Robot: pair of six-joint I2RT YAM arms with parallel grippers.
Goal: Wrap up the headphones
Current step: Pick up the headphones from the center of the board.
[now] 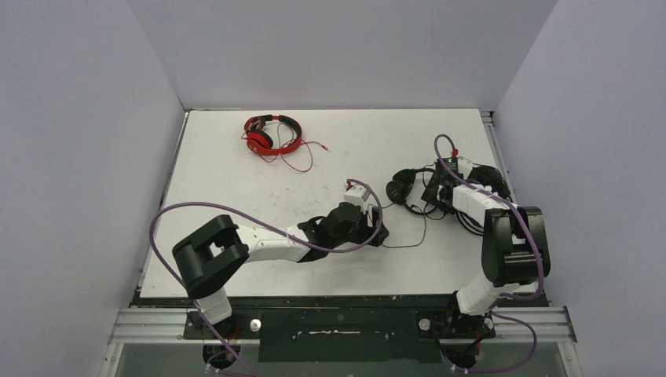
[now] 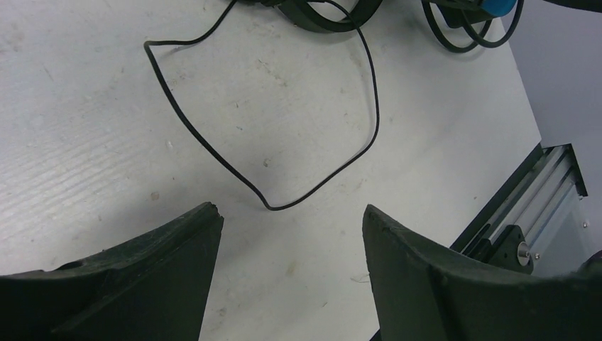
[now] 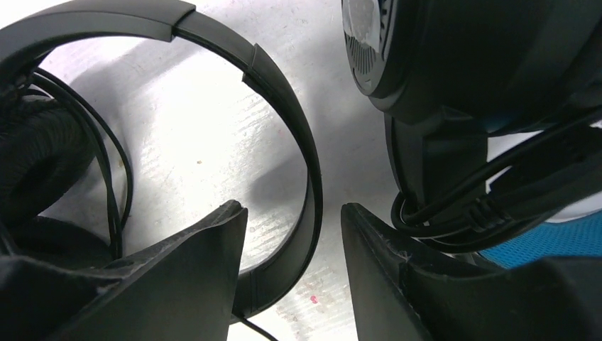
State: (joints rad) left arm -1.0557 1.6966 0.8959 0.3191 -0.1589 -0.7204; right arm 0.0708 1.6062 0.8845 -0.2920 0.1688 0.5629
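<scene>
The red headphones (image 1: 271,135) with a red cord lie at the far left of the table. The all-black headphones (image 1: 402,187) lie right of centre, and their thin black cable (image 1: 420,232) trails toward me. The cable loops just ahead of my left gripper in the left wrist view (image 2: 213,153). My left gripper (image 1: 380,233) (image 2: 291,213) is open and empty, low over the table. My right gripper (image 1: 433,194) (image 3: 292,207) is open, and the black headband (image 3: 307,170) passes between its jaws unclamped. The blue-headband headphones (image 3: 554,245) lie close on its right with a bundled cable (image 3: 440,220).
The white table (image 1: 236,188) is ringed by grey walls. A black rail (image 2: 518,213) runs along its near edge. The right arm (image 1: 510,243) covers most of the blue-headband headphones in the top view.
</scene>
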